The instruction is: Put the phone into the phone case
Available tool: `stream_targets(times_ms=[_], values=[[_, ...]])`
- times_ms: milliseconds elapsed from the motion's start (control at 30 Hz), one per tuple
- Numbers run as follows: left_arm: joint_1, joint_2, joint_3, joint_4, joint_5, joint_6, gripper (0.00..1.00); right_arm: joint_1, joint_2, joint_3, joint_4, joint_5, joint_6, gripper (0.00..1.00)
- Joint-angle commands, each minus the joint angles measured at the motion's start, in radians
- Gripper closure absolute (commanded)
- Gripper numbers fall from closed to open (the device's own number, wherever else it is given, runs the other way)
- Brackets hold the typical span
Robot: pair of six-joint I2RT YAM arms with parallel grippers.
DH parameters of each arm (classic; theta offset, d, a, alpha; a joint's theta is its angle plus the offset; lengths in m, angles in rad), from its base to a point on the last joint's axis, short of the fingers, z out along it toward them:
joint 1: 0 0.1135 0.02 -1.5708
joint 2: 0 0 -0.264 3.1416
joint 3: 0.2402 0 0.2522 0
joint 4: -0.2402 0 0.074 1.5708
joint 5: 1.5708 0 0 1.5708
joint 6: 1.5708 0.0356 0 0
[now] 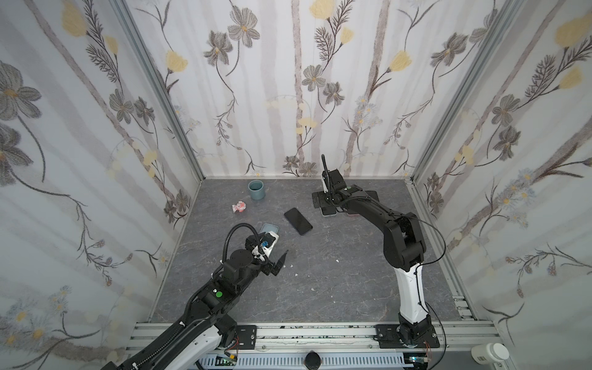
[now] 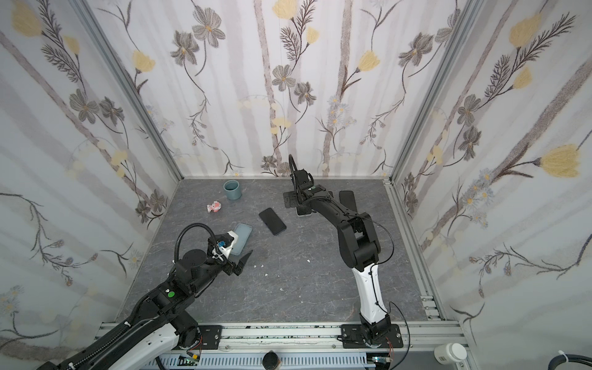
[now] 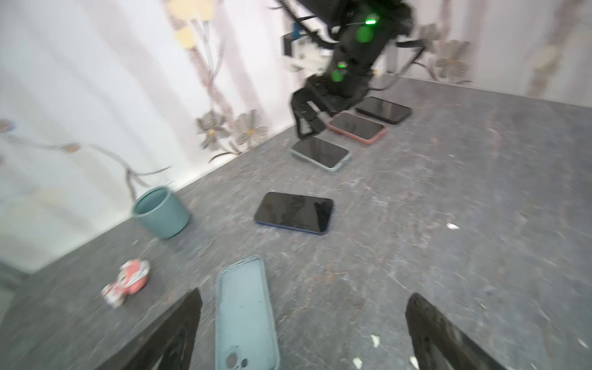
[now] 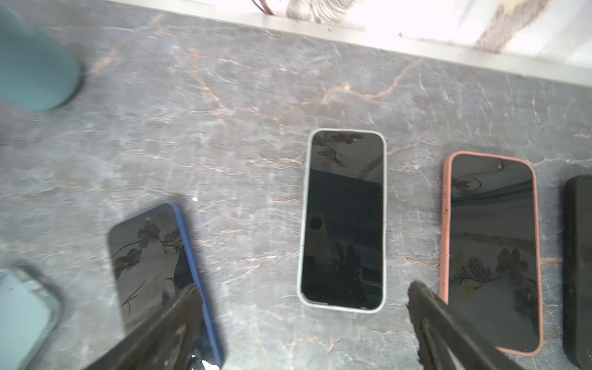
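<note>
**A:** Top views first. Where is the phone?

**B:** The bare phone (image 1: 298,221) lies flat, screen up, in the middle of the table (image 1: 320,288). It is just beside the empty case (image 2: 242,236) and not touching it. The left gripper (image 1: 278,261) hovers at the case's near end, and the right arm (image 1: 400,237) reaches toward the back wall.

**A:** And the left wrist view?

**B:** It's blurred, but the case lies hollow side up, I'd guess so the phone can drop straight in. The left jaws are spread wide and grip nothing. The case's camera end sits below them, nearer one finger, so a grab or a steadying hold looks likely.

**A:** The right wrist view?

**B:** The right gripper (image 4: 302,286) points down over the pale-cased phone (image 4: 342,221), with its jaws fully apart and empty.

**A:** Counts?

**B:** There are four phones, one bare and three in cases. The pale-cased one, the pink-cased phone (image 4: 491,253) and the black-cased phone (image 4: 579,272) lie side by side at the back, probably finished and parked out of the way. There is also one empty case, one cup (image 1: 256,189) and one red and white toy (image 1: 239,206).
</note>
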Motion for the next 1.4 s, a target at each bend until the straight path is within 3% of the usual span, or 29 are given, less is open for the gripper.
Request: stream_targets(times_ms=[0,233,533,833,1367], values=[[0.07,0.017,0.037,0.041,-0.147,-0.147,0.0,0.045,-0.025,-0.009,-0.004,0.002,-0.049,0.0],[0.184,0.08,0.105,-0.029,-0.155,-0.283,0.0,0.142,-0.036,-0.069,0.079,-0.048,-0.131,0.0],[0.253,0.274,0.238,-0.203,-0.119,-0.394,0.06,0.151,0.048,-0.053,0.077,-0.094,-0.126,0.0],[0.273,0.283,0.225,-0.188,-0.057,-0.388,0.09,0.158,0.142,0.008,0.023,-0.132,-0.145,0.0],[0.278,0.286,0.223,-0.185,-0.053,-0.385,0.11,0.173,0.248,0.094,-0.145,-0.062,-0.185,0.08]])
